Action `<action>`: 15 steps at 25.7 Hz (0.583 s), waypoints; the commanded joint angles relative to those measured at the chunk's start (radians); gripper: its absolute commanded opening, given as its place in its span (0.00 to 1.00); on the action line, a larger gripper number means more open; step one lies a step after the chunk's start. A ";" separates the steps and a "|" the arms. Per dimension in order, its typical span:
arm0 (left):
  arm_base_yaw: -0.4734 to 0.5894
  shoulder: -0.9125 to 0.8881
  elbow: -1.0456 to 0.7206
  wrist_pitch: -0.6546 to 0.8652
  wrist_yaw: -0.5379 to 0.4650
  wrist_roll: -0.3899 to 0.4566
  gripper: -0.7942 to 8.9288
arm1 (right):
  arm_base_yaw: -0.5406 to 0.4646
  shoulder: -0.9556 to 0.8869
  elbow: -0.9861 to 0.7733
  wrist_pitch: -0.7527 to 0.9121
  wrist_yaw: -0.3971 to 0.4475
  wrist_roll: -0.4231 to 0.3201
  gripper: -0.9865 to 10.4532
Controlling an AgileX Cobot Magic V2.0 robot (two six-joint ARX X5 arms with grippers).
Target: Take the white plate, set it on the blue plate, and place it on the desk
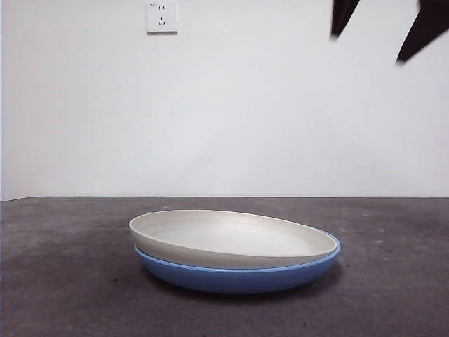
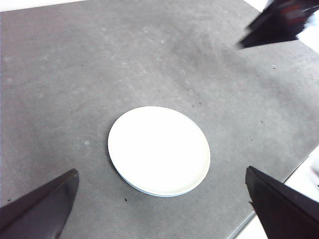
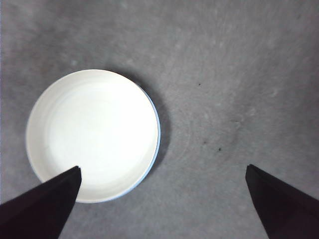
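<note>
The white plate [image 1: 231, 237] rests inside the blue plate [image 1: 238, 277] at the middle of the desk [image 1: 56, 281], tipped slightly so its left rim rides higher. From above, the white plate [image 2: 158, 149] [image 3: 92, 134] hides nearly all of the blue plate [image 3: 158, 130], which shows only as a thin rim. My right gripper [image 1: 367, 49] [image 3: 163, 168] hangs open high above and to the right of the stack, holding nothing. It also shows in the left wrist view as the right gripper [image 2: 279, 22]. My left gripper [image 2: 161, 171] is open too, well above the plates and empty.
A white wall with a socket [image 1: 162, 16] stands behind the desk. The desk's edge [image 2: 279, 181] runs close to the plates on one side in the left wrist view. Bare grey desk [image 3: 239, 74] surrounds the stack.
</note>
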 commanded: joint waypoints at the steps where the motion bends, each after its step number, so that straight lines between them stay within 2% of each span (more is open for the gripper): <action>1: -0.007 0.005 0.007 0.008 -0.005 0.005 0.66 | 0.004 -0.083 0.018 -0.036 0.022 -0.049 0.61; 5: -0.007 0.005 0.007 0.013 -0.005 0.009 0.66 | 0.006 -0.237 0.012 -0.094 0.021 -0.062 0.61; 15: -0.007 0.005 0.007 0.051 -0.005 0.008 0.66 | 0.005 -0.431 -0.014 -0.106 0.022 -0.063 0.61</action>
